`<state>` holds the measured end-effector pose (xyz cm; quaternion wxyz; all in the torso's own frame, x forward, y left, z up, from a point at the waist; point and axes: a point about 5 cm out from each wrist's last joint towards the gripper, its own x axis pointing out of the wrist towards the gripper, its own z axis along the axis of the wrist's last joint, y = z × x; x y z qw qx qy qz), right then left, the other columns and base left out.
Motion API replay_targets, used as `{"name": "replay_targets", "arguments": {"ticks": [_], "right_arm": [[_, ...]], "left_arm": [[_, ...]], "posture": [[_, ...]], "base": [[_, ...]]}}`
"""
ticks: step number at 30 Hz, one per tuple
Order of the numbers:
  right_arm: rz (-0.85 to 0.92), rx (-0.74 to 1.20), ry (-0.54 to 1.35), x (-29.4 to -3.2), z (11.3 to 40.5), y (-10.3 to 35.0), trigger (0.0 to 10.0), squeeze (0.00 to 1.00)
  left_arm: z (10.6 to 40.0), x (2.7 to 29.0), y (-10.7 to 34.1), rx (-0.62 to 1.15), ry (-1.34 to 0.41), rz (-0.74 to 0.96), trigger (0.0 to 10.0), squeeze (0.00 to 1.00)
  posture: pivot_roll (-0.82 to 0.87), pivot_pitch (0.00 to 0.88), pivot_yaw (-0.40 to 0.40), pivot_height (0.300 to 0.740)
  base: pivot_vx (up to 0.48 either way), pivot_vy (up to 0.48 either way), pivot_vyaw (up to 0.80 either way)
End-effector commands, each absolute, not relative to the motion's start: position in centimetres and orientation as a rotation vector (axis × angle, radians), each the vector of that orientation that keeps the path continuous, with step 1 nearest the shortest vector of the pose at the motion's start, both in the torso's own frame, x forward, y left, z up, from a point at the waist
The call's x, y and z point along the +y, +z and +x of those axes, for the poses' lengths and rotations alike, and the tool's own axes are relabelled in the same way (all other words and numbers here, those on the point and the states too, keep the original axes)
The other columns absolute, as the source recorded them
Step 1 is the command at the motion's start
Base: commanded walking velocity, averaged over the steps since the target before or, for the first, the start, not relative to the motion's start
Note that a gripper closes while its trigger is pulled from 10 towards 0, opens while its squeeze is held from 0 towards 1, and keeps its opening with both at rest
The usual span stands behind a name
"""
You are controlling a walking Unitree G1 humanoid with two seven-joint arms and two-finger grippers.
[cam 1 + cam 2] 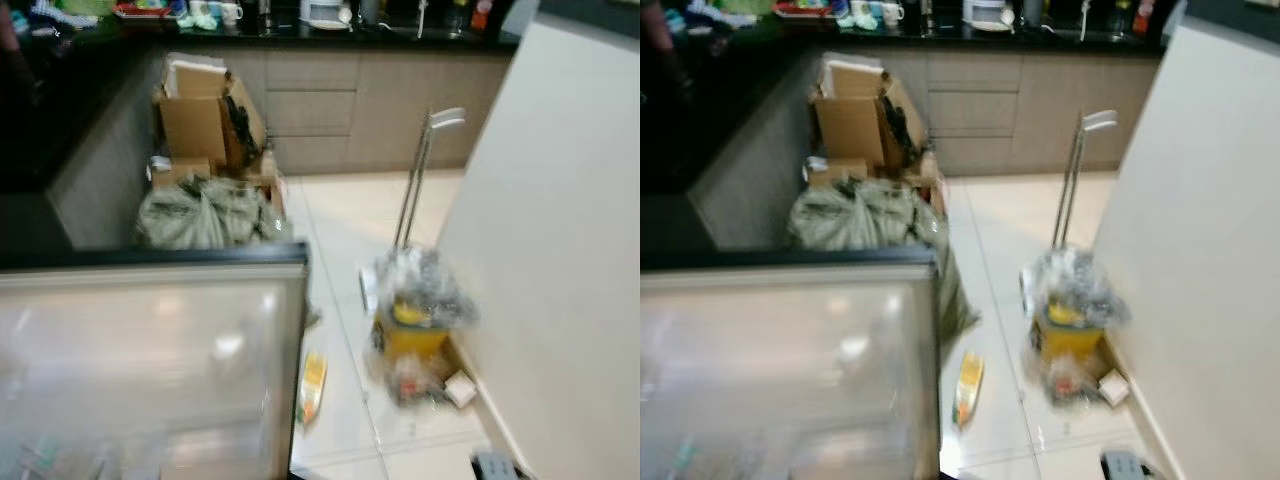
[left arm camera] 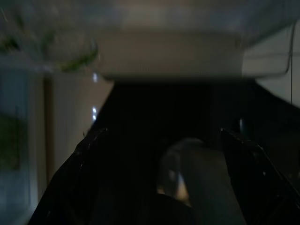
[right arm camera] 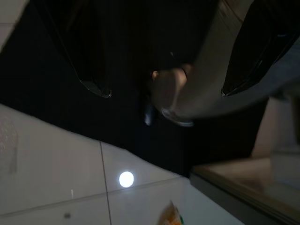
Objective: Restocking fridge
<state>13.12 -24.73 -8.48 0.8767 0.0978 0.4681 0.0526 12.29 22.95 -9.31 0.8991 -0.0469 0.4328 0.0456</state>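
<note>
The fridge door (image 1: 150, 350) stands open at the lower left, its pale glossy face blurred, with a dark top edge. A yellow-orange packet (image 1: 313, 385) lies flat on the white tiled floor (image 1: 350, 230) just beside the door's free edge. What fills the door's shelves is too blurred to tell.

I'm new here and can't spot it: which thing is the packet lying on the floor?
Start at the open fridge door low on the left. Just past its edge, on the pale floor tiles, lies a flat yellow-orange packet. Unlike the clear-bagged yellow container by the white wall, it lies alone.
</note>
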Motion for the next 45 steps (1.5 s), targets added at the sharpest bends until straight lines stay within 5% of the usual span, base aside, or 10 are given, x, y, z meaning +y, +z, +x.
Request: {"name": "replay_targets", "arguments": {"ticks": [1, 20, 45], "right_arm": [[0.207, 0.986, 0.123, -24.2, 12.9, -8.7, 10.0, 0.00], [0.188, 1.000, 0.155, -24.0, 12.8, -8.8, 10.0, 0.00], [0.175, 1.011, 0.173, -24.1, 12.7, -8.8, 10.0, 0.00]], "left_arm": [[11.7, 23.3, -9.4, 0.910, 0.111, -0.097, 10.0, 0.00], [11.6, 23.1, -9.5, 0.915, 0.108, -0.110, 10.0, 0.00], [11.4, 24.3, -9.3, 0.906, 0.187, -0.091, 10.0, 0.00]], "posture": [[-0.07, 0.029, -0.039, 0.740], [-0.07, 0.031, -0.040, 0.740], [-0.07, 0.034, -0.040, 0.740]], "base": [[0.000, 0.000, 0.00], [0.000, -0.416, 0.00], [0.000, 0.000, 0.00]]}}
